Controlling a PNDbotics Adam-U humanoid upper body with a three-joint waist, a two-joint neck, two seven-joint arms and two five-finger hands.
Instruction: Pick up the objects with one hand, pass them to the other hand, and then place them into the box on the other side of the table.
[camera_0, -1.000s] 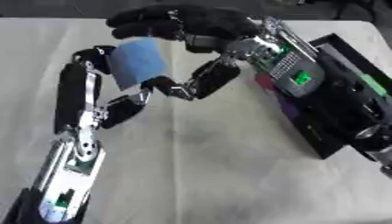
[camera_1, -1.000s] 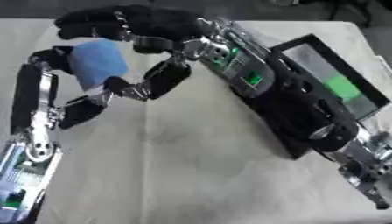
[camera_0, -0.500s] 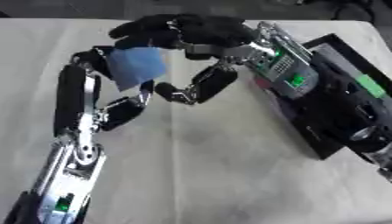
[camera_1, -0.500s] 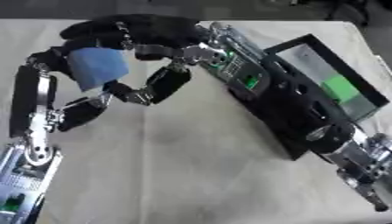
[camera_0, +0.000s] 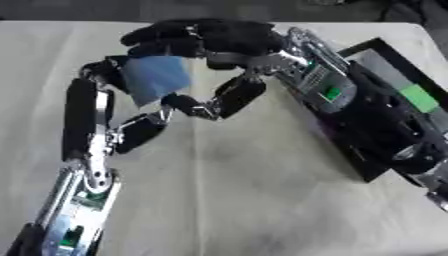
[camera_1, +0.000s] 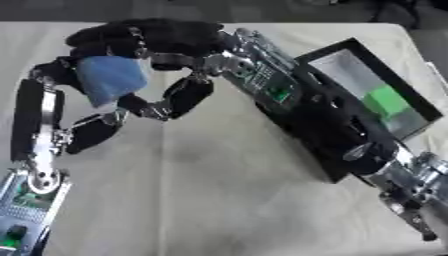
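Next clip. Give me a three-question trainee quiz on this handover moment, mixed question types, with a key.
1. True or false: the blue object is lying flat on the table.
2. Multiple choice: where does the black box sit? A) on the robot's left side B) on the robot's right side C) at the near edge, centre
3. Short answer: what colour is the item already inside the box?

Key
1. False. It is held up between the left robot hand and the right robot hand, whose fingers reach over its top.
2. B.
3. Green.
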